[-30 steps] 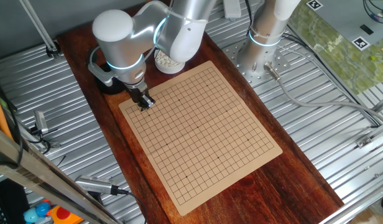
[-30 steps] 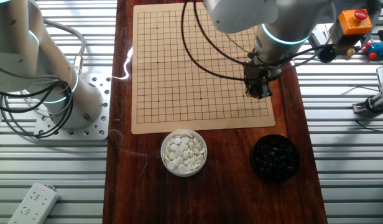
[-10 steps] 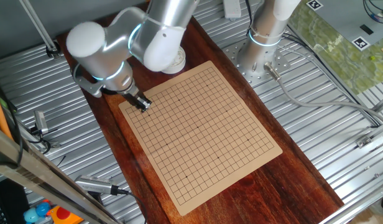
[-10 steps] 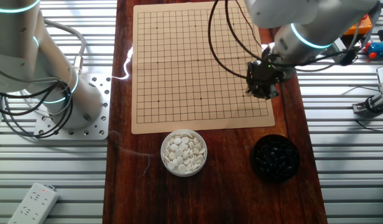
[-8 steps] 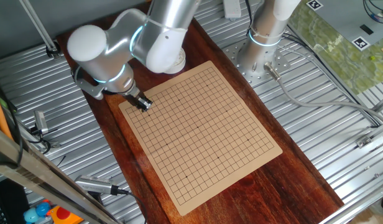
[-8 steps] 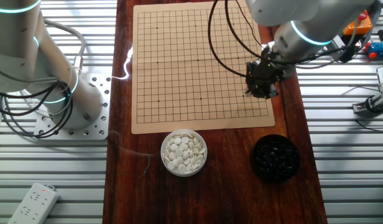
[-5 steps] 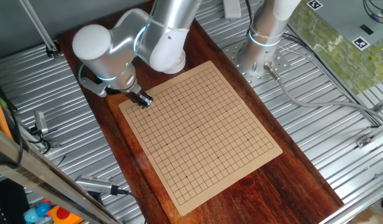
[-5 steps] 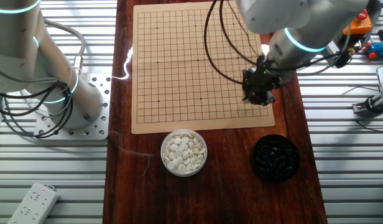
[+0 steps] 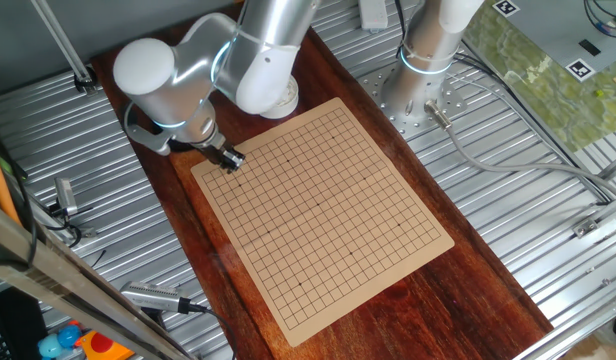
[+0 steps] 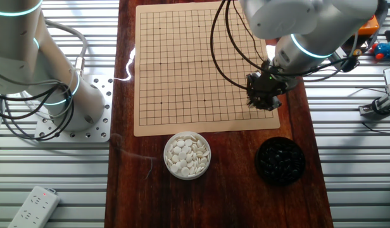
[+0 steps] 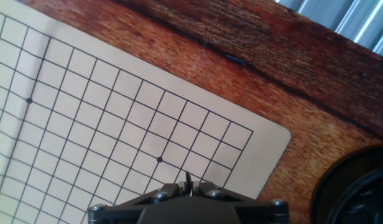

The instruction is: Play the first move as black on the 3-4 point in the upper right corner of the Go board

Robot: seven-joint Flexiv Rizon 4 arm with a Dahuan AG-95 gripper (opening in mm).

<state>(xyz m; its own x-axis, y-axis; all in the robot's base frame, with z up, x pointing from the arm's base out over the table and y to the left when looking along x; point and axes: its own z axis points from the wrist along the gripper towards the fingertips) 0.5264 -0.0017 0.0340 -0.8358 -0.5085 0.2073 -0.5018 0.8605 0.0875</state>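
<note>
The tan board [image 9: 328, 210] with its black grid lies on the dark wooden tabletop; it also shows in the other fixed view [image 10: 195, 63] and the hand view [image 11: 104, 118]. My gripper [image 9: 229, 163] hangs low over the board's corner nearest the black bowl [image 10: 280, 161], as the other fixed view [image 10: 261, 101] shows. In the hand view my gripper [image 11: 188, 185] is shut on a small black stone [image 11: 188, 181], seen edge-on between the jaws, just above the grid near a star dot [image 11: 159, 160]. I see no stones on the board.
A bowl of white stones [image 10: 187, 155] stands beside the black bowl, off the board's edge. The black bowl's rim [image 11: 341, 180] shows at the right of the hand view. A second arm's base [image 10: 62, 95] stands beside the table. Ribbed metal surrounds the wooden top.
The gripper has shifted a little along the board's edge towards the corner by the black bowl, and the arm's wrist has turned slightly. The stone stays in the jaws.
</note>
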